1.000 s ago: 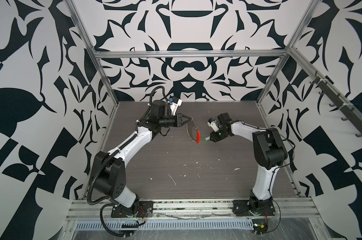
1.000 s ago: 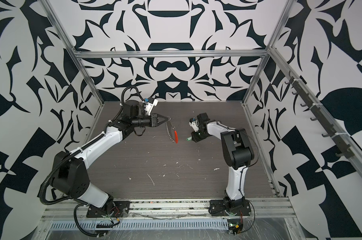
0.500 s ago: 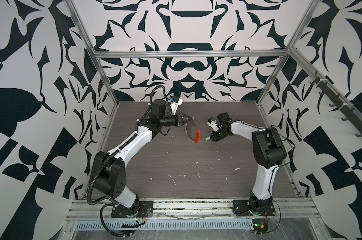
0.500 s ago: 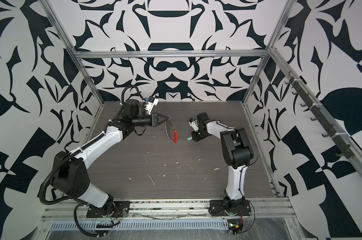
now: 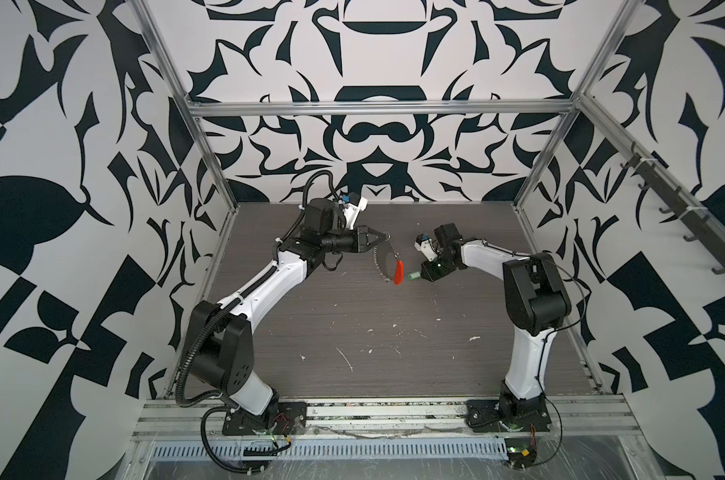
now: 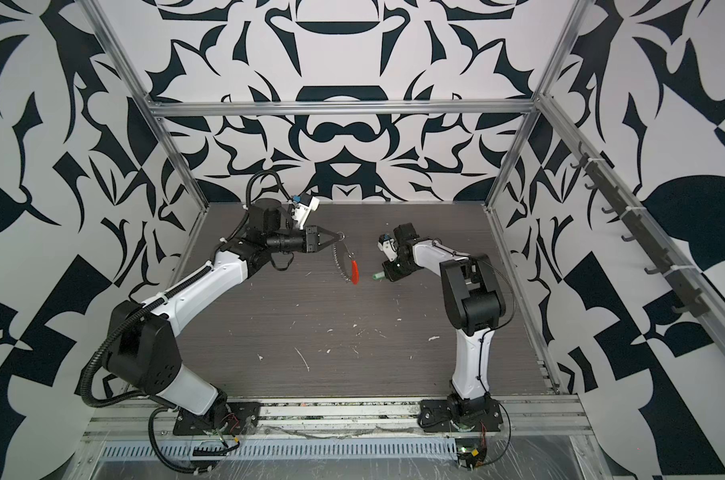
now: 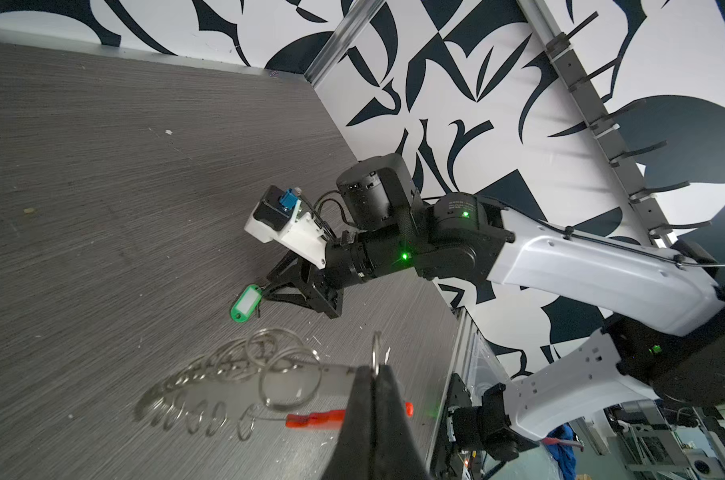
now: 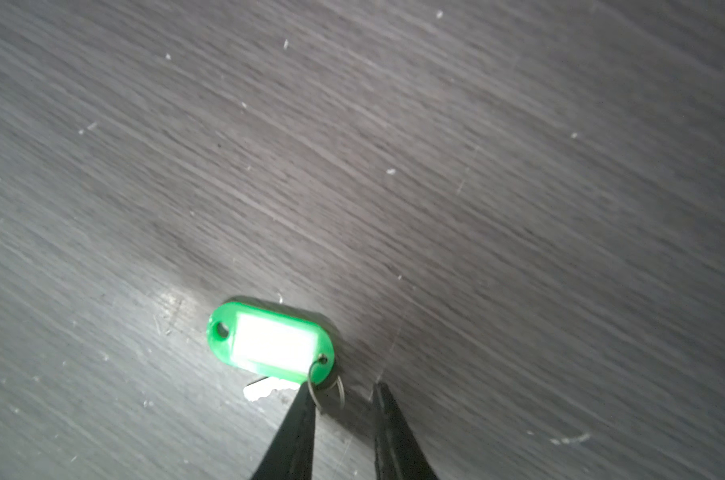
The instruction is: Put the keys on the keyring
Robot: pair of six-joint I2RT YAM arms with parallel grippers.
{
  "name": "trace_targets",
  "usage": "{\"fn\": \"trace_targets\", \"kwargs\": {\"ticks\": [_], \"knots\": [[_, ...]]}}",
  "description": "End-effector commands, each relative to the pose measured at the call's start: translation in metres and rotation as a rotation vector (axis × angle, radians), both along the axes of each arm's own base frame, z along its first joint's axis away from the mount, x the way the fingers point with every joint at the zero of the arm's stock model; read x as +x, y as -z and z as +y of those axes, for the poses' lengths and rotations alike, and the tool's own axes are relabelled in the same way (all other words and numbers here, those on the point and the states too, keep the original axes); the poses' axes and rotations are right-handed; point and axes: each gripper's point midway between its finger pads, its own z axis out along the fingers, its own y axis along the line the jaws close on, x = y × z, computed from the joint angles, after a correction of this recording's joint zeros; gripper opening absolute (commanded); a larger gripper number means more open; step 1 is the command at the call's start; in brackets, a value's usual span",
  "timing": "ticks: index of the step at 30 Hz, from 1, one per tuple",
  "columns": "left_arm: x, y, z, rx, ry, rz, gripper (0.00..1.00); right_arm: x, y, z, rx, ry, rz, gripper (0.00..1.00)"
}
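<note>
Keyring (image 5: 379,259): lg thin wire loop strung w/ many small silvery rings, seen in both top views (image 6: 339,259). It hangs edge-on from my L gripper (image 5: 385,237) over the dark wood-grain tabletop (image 5: 352,332), near mid-table toward the back. Can't tell if the low end touches the top.

L gripper: tips clamped tight on the loop's upper end; the L wrist view (image 7: 377,370) shows one ring standing up between the tips, no gap.

R gripper (image 8: 340,388): tips down at the tabletop, jaws apart w/ a clear gap, gripping nothing.

Red plastic segment (image 5: 398,272): curved, on the loop's lower part, on the side facing my R gripper.

Key tag (image 8: 271,338): green oblong, white label panel up, lying flat on the tabletop. It sits betw. the keyring and my R gripper, near the loop but apart from it, not on it (image 5: 413,275).

Split ring (image 8: 327,390): small, threaded thru the tag's end hole. It lies betw. my R tips, touching one finger (image 8: 298,415), clear of the other.
</note>
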Motion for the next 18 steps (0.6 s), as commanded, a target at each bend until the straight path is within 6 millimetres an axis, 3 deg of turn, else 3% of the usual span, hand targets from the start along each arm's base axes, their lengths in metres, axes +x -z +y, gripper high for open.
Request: {"fn": "trace_targets", "kwargs": {"ticks": [1, 7, 13, 18], "knots": [[-0.001, -0.013, -0.007, -0.021, 0.028, -0.015, 0.00, 0.003, -0.005, 0.000, -0.006, -0.003, 0.005, 0.28], [0.000, -0.012, -0.009, -0.020, 0.032, -0.012, 0.00, 0.003, -0.005, 0.000, -0.008, -0.006, 0.004, 0.24], [-0.001, -0.010, -0.010, -0.018, 0.038, -0.009, 0.00, 0.002, -0.014, 0.005, 0.031, -0.005, -0.011, 0.03], [-0.002, -0.010, -0.010, -0.022, 0.037, -0.014, 0.00, 0.002, -0.030, 0.007, 0.052, 0.025, -0.035, 0.00]]}}
